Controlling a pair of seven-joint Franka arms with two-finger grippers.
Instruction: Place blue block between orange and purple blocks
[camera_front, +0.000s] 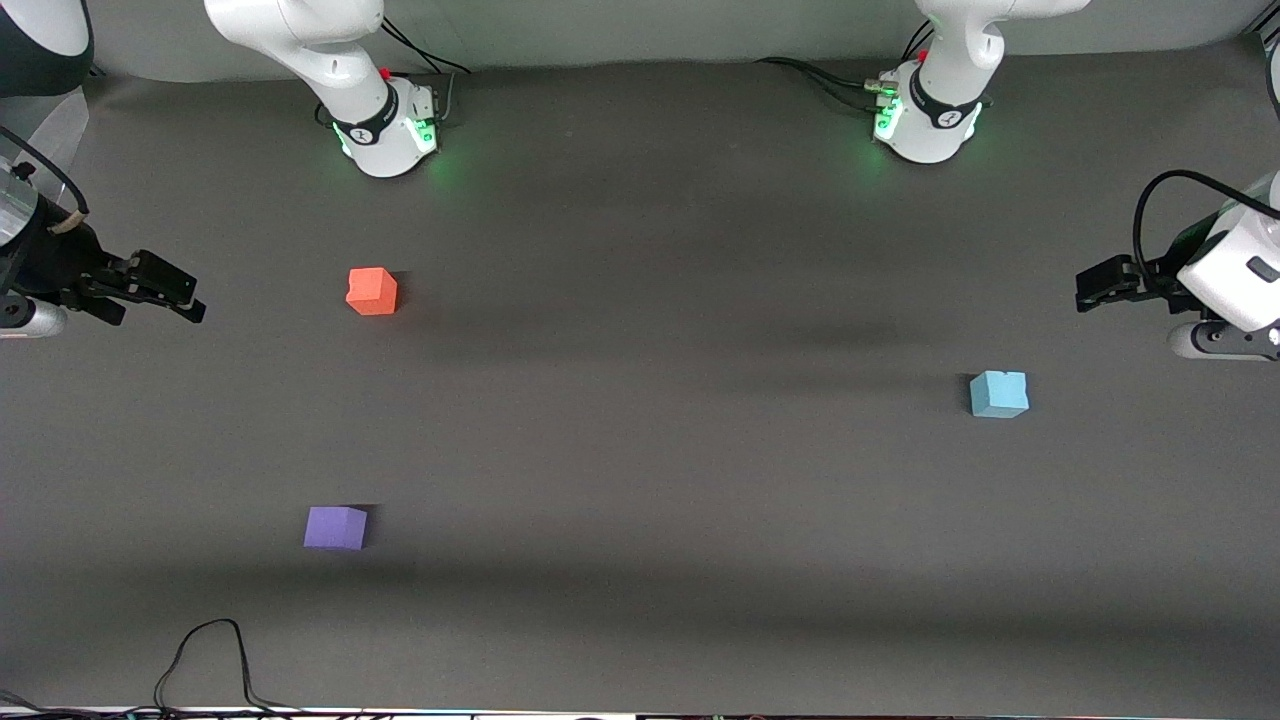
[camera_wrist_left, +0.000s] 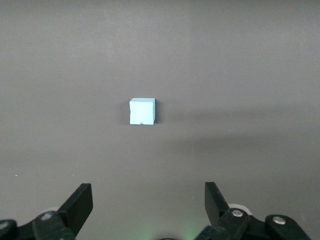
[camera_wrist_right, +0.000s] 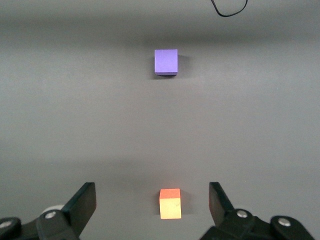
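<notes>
The light blue block (camera_front: 998, 393) sits alone on the dark table toward the left arm's end; it also shows in the left wrist view (camera_wrist_left: 142, 111). The orange block (camera_front: 372, 291) and the purple block (camera_front: 335, 527) sit toward the right arm's end, the purple one nearer the front camera, with a wide gap between them. Both show in the right wrist view, orange (camera_wrist_right: 170, 203) and purple (camera_wrist_right: 166, 61). My left gripper (camera_front: 1100, 285) (camera_wrist_left: 148, 200) is open and empty, up over the table's end, apart from the blue block. My right gripper (camera_front: 165, 290) (camera_wrist_right: 151, 199) is open and empty over the other end.
The two arm bases (camera_front: 385, 130) (camera_front: 925, 120) stand along the table's edge farthest from the front camera. A thin black cable (camera_front: 210, 650) loops onto the table at the edge nearest that camera, near the purple block; it also shows in the right wrist view (camera_wrist_right: 227, 10).
</notes>
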